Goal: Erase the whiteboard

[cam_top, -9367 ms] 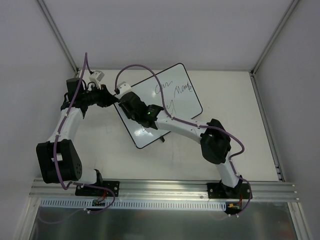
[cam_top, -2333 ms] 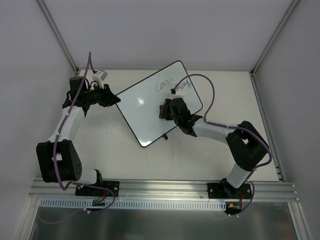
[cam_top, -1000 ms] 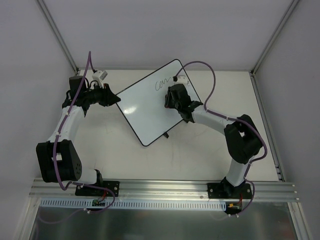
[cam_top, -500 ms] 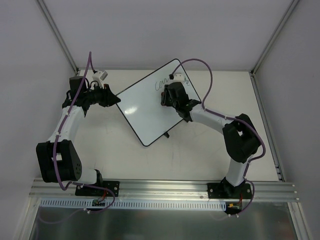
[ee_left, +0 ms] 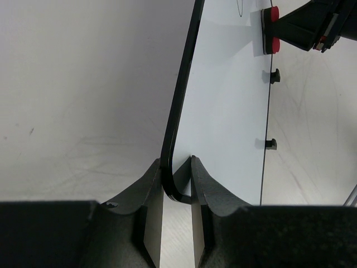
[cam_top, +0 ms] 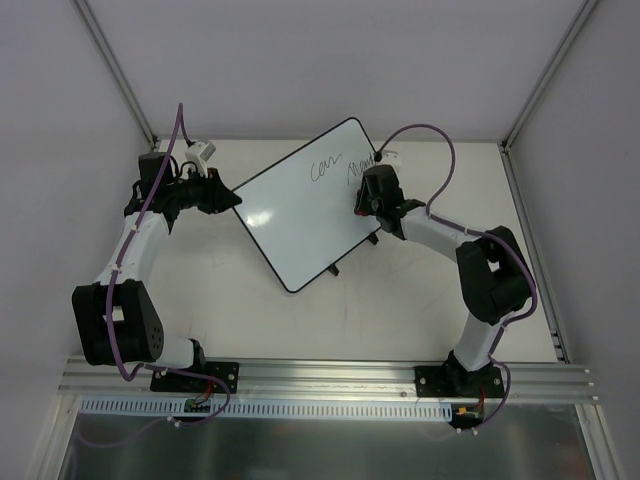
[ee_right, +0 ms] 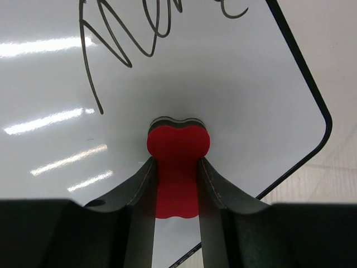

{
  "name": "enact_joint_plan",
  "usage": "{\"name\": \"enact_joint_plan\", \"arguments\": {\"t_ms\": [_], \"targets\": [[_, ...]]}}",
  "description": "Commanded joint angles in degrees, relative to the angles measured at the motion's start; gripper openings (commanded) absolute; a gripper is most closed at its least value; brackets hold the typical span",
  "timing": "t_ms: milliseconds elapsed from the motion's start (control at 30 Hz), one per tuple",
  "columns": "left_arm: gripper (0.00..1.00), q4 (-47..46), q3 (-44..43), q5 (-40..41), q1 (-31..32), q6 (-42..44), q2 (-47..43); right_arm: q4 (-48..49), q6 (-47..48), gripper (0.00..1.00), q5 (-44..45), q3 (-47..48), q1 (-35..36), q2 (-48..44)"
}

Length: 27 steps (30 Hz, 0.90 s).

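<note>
The left gripper (cam_top: pixel 232 198) is seen at the upper left of the overhead frame, at the left corner of the whiteboard (cam_top: pixel 300 215). In the left wrist view its jaws are shown almost fully closed. They are pinched on the board's thin black rim at a rounded corner, with one finger (ee_left: pixel 149 184) on each face. From that grip the board is seen nearly edge-on, running up the frame. The board does not lie flat on the table (cam_top: pixel 250 320); its left corner is held up.

The whiteboard is set diagonally in the upper middle of the overhead frame, its far corner near the back wall. Its lower left part is seen as plain glossy white. Dark handwriting (cam_top: pixel 325 168) is carried on the upper right part: one word lies left of the right gripper (cam_top: pixel 370 195) and a second is partly covered by it. Two small black clips (ee_left: pixel 274 75) are fixed along the board's lower right edge.

The right gripper is placed right of centre in the overhead frame, over the board's right corner. In the right wrist view its jaws are shown clamped on a red eraser (ee_right: pixel 177 142), whose narrow waist is squeezed between the fingers. The eraser's lobed end, backed by a dark pad, is set against the board's surface. It is seen just below the handwriting strokes and near the board's rounded right corner.
</note>
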<state>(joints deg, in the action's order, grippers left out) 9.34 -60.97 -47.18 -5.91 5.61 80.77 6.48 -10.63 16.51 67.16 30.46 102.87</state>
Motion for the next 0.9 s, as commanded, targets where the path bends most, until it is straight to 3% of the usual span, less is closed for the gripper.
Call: {"name": "enact_joint_plan", "arguments": {"t_ms": [0, 233, 600, 867], "targets": [[0.00, 0.32, -0.38, -0.81, 2.13, 6.35, -1.05, -2.70, 3.77, 0.00, -1.04, 1.30, -0.05, -1.00], [0.00, 0.50, -0.46, -1.78, 2.05, 6.70, -1.23, -4.11, 8.61, 0.00, -8.06, 7.19, 0.92, 0.40], [0.00, 0.85, -0.55, -1.95, 2.13, 7.05, -1.32, -6.22, 13.18, 0.00, -10.98, 15.63, 5.75, 4.36], [0.00, 1.12, -0.73, -1.69, 2.05, 7.22, -0.97, -4.38, 10.64, 0.00, -6.94, 7.13, 5.32, 2.87]]}}
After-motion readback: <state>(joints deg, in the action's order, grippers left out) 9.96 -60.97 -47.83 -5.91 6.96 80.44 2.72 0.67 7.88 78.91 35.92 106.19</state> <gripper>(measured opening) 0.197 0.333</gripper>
